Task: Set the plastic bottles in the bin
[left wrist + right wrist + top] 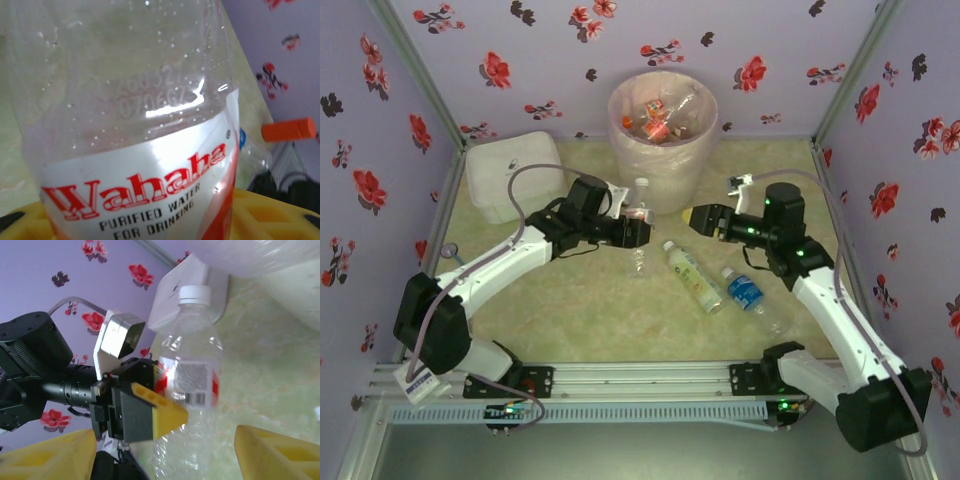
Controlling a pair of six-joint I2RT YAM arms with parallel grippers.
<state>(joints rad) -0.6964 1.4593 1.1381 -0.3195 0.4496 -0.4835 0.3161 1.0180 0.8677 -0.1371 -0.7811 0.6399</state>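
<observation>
A clear plastic bottle [640, 225] with a red and white label and a white cap is held in the air over mid-table. My left gripper [642, 231] is shut on it at label height. In the left wrist view its label [150, 190] sits between the yellow fingers [270, 215]. My right gripper [695, 217] hangs open and empty just right of it; the right wrist view looks past those spread fingers [275, 452] at the bottle [192, 365]. Two more bottles lie on the table, one pale-labelled [693, 277] and one blue-labelled [750, 297]. The pale-pink bin [620, 130] behind holds several bottles [658, 112].
A white lidded box [510, 175] sits at the back left, beside the bin. Flowered purple walls close in the back and both sides. The arm bases stand on a rail [620, 385] along the near edge.
</observation>
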